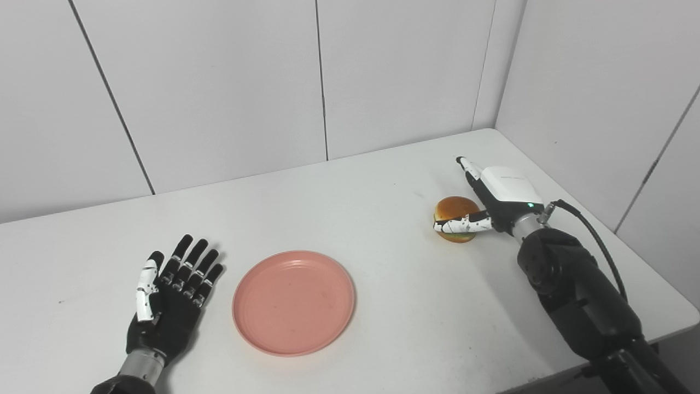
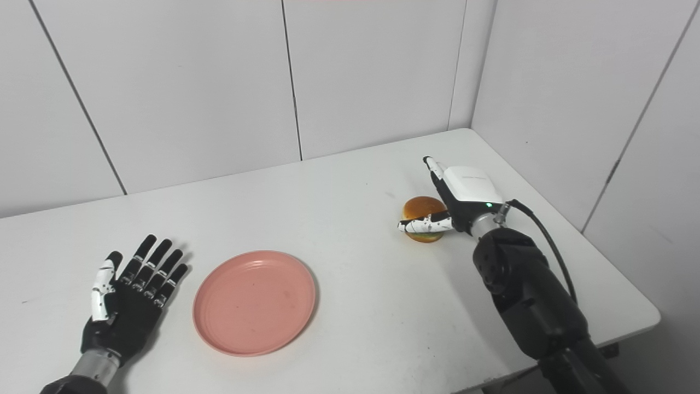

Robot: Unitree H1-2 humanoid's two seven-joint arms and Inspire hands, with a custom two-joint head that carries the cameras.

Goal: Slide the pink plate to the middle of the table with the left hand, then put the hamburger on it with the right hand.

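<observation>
**Plate near centre, right hand at the burger**

White tabletop (image 1: 355,186) fills most of the frame, grey panel walls behind and to the right. Right arm comes in from lower right, black w/ a cable along it. Pink plate (image 1: 293,302) lies flat in lower centre, nothing on it. Left hand (image 1: 172,295) rests lower left, just beside the plate, not touching it; palm up, fingers spread, holding nothing. Right hand (image 1: 495,200) sits centre-right, white back facing up. Its thumb lies across the near side of the hamburger (image 1: 455,210), fingers stretched past the far side; cannot tell if the grip is closed. Hamburger stands on the tabletop, well apart from the plate, bun top visible.
</observation>
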